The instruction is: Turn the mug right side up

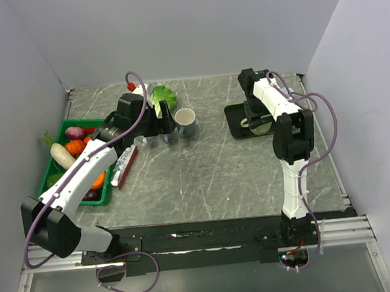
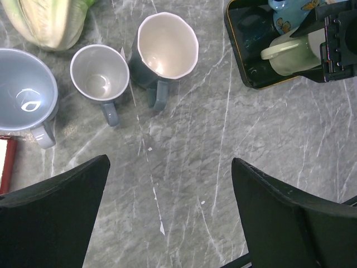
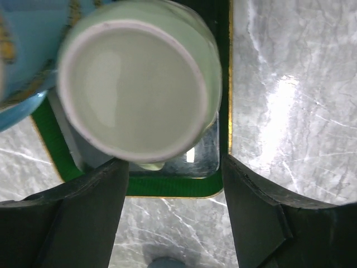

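While pale, plain walls [image 1: 192,24] are closing in the left, far and right sides, a grey stone-patterned table [image 1: 211,178] with thin white veins is filling the floor of the booth. At its left edge a green bin [image 1: 48,174] is holding mixed vegetables, and a red-edged packet [image 1: 124,166] is lying just beside the bin's right wall. The left arm is reaching over both towards the far middle. The left gripper [image 2: 170,184] is hanging over bare stone with its fingers spread wide and gripping nothing.

Just beyond it three mugs are standing upright in a row. A pale blue mug [image 2: 22,92] is on the left, a small grey mug [image 2: 99,72] is in the middle, and a dark mug with a cream inside [image 2: 167,44] is on the right. A cabbage [image 2: 47,19] is sitting behind them near the far wall.

Further right, a black tray [image 1: 235,119] is resting on the stone. It is carrying the pale green mug [image 3: 134,84], which is showing its open mouth to the right wrist camera. A blue patterned mug [image 3: 22,50] is touching it on the tray. The right gripper [image 3: 174,167] is hovering directly above the green mug, fingers wide apart and clasping nothing. Light is glaring off the marble to the right of the tray.
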Motion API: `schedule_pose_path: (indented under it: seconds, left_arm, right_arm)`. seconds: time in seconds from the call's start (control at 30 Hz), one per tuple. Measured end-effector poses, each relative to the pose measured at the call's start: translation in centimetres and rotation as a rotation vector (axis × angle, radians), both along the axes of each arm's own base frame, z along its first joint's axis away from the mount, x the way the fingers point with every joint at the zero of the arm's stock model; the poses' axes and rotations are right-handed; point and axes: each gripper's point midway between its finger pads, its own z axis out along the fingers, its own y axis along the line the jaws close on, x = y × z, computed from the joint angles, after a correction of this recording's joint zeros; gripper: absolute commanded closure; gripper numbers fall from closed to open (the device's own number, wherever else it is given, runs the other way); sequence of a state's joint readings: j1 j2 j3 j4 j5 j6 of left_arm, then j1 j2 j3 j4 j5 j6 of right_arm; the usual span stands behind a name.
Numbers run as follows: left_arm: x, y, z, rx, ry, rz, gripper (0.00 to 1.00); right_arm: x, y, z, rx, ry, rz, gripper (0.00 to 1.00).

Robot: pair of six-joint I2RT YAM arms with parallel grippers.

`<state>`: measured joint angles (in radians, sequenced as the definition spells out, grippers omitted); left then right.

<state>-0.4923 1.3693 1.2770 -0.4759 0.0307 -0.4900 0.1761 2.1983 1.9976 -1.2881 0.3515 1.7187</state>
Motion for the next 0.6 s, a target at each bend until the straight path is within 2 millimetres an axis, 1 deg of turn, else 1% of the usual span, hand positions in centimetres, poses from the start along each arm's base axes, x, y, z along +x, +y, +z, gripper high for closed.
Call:
schedule_pose_path:
  seconds: [0.1, 0.23, 0.6]
  left_arm:
    - [0.02, -0.02, 0.03, -0.002, -0.001, 0.001, 0.04]
    - [0.02, -0.02, 0.03, -0.002, -0.001, 0.001, 0.04]
    - [-0.04, 0.01, -0.18, 0.001, 0.004, 0.001, 0.04]
  right_arm:
    - [0.65, -0.25, 0.64, -0.019, -0.019, 0.005, 0.27]
    - [0.84, -0.48, 1.03, -0.033, -0.025, 0.013, 0.28]
    - [0.94, -0.76, 0.06, -0.068, 0.016, 0.072, 0.3]
